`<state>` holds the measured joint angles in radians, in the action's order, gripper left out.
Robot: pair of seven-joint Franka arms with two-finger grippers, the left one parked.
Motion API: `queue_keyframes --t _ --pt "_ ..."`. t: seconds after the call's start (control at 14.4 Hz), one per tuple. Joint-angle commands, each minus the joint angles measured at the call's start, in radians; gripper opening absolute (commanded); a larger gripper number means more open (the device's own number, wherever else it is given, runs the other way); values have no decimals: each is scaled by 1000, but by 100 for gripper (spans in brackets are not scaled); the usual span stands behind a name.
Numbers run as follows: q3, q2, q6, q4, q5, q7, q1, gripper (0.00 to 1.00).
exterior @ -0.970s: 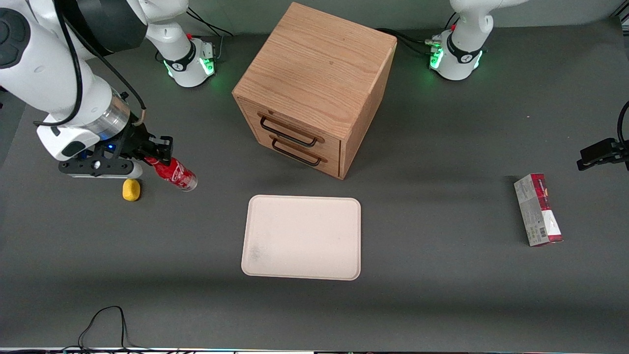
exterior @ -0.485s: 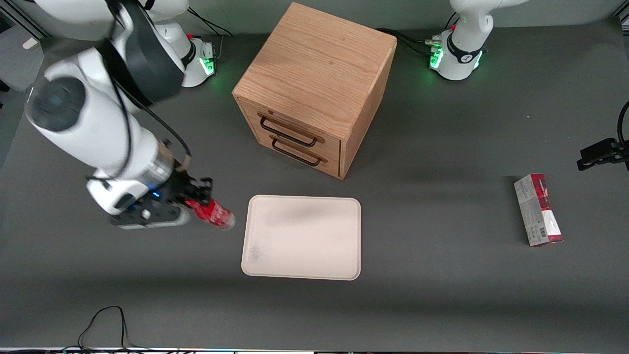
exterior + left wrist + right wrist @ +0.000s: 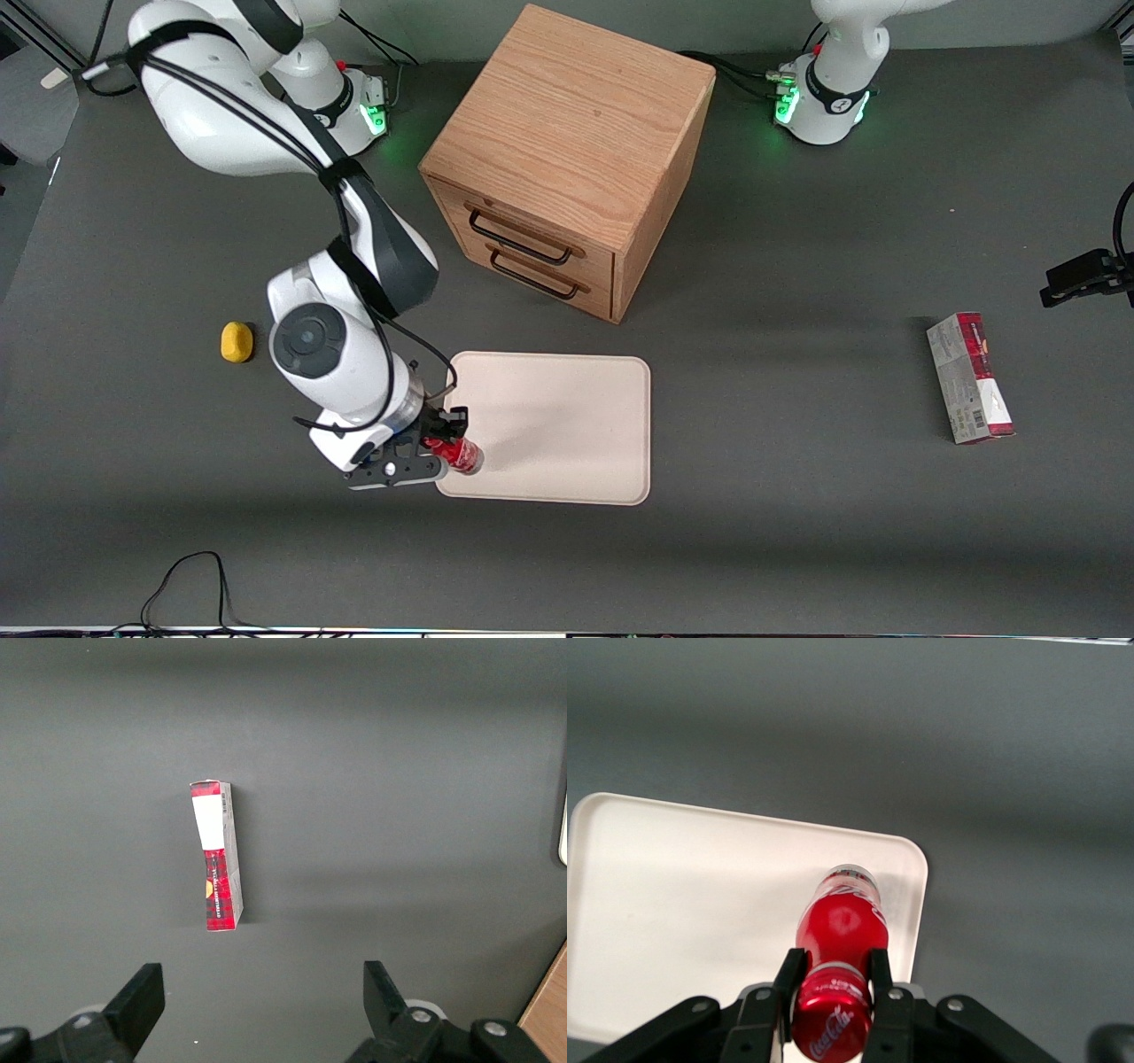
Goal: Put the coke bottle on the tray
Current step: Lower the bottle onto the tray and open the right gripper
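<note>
Glossy red plastic bottle [image 3: 840, 935] in the matt black claw [image 3: 833, 1005]; smooth matt cream tray [image 3: 567, 416]; grained wooden cabinet [image 3: 567, 133] with dark metal handles; printed card carton [image 3: 970, 377]; matt grey desk [image 3: 797, 532].

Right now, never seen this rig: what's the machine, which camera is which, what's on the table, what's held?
Two white robot arms are bolted to a dark table. One picture looks down from the front; the other two come from cameras on each arm's wrist. The working arm's gripper is shut on a small red coke bottle and holds it over the tray, at a corner on the side nearer the front camera. The right wrist view shows the same grasp at the bottle's neck. Also on the table: a wooden drawer cabinet, a small yellow lump and a red-and-grey carton toward the parked arm's end.
</note>
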<state>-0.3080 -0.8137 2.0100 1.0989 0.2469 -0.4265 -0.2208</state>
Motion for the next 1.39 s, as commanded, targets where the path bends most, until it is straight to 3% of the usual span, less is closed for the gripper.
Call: queue_keyframes --t 0.0,0.35,0.42,0.49,0.9,1.11,1.25,1.32 --pt "-11 -18 47 4 52 -23 -6 0" --pt "-2 -42 87 22 55 -11 -3 0" --pt "0 -42 95 25 55 -17 -3 34" --pt "0 -41 105 36 58 -18 -5 99" --pt "4 -18 105 39 69 -29 -5 100" --pt "39 42 26 53 57 -3 -5 100" --pt "85 149 -75 139 5 79 -5 100" --pt "133 216 -100 188 -64 153 -6 100"
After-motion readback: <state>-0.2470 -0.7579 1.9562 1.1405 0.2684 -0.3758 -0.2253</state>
